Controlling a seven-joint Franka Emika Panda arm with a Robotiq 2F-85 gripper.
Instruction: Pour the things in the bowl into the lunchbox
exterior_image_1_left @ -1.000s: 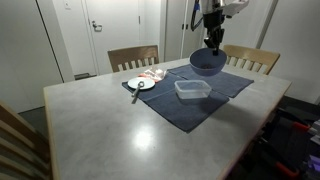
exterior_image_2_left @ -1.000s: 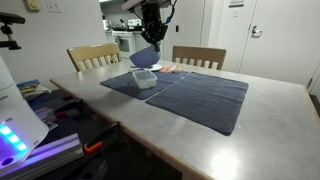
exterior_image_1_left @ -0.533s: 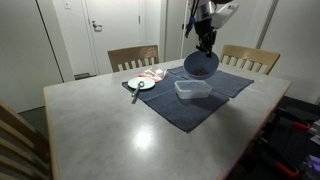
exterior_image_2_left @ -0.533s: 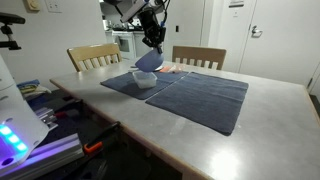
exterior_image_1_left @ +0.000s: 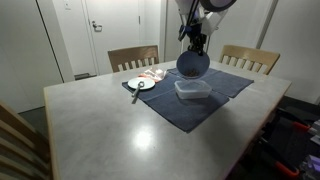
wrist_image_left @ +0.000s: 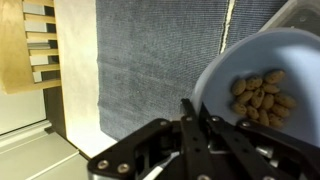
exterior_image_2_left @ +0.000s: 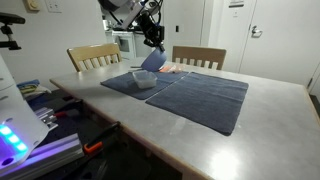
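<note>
Item: bowl [exterior_image_1_left: 192,64], tilting steeply just above lunchbox [exterior_image_1_left: 192,89] on bench [exterior_image_1_left: 110,120]; hand [exterior_image_1_left: 197,43] gripping its rim. Contents: brown pieces [wrist_image_left: 257,97] lying inside bowl. The pour is seemingly getting under way, with emptying remaining.

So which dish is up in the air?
The blue bowl: the end effector holds it tilted above the clear lunchbox. The lunchbox and the small white plate both sit down on the table.
</note>
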